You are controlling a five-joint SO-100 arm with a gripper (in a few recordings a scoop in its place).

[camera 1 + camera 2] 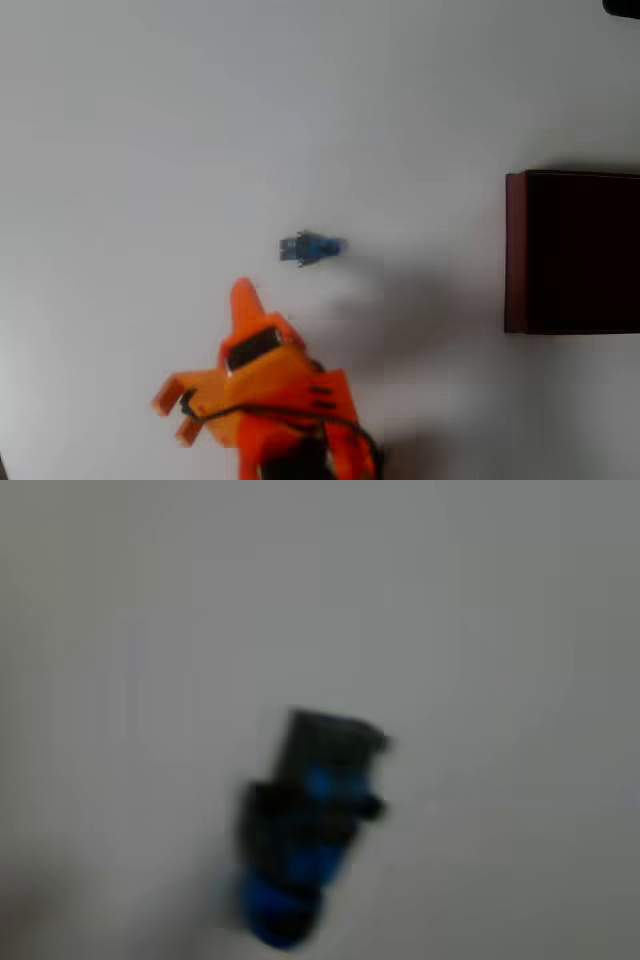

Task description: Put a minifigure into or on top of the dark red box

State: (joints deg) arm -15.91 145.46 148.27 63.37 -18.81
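The minifigure [312, 247], a tiny blue toy, lies on its side on the white table near the middle of the overhead view. In the wrist view the minifigure [305, 830] is a blurred blue and black shape, low and centre. My orange gripper [243, 296] points up the picture, below and left of the figure, with a clear gap between them. Just one pointed finger tip can be made out, so the jaws' state is unclear. The dark red box [575, 252], with thin red walls and a black inside, stands at the right edge, well away from the figure.
The white table [150, 130] is bare around the figure and between it and the box. A small dark object [622, 6] sits at the top right corner. The arm's orange body [280, 410] fills the lower middle.
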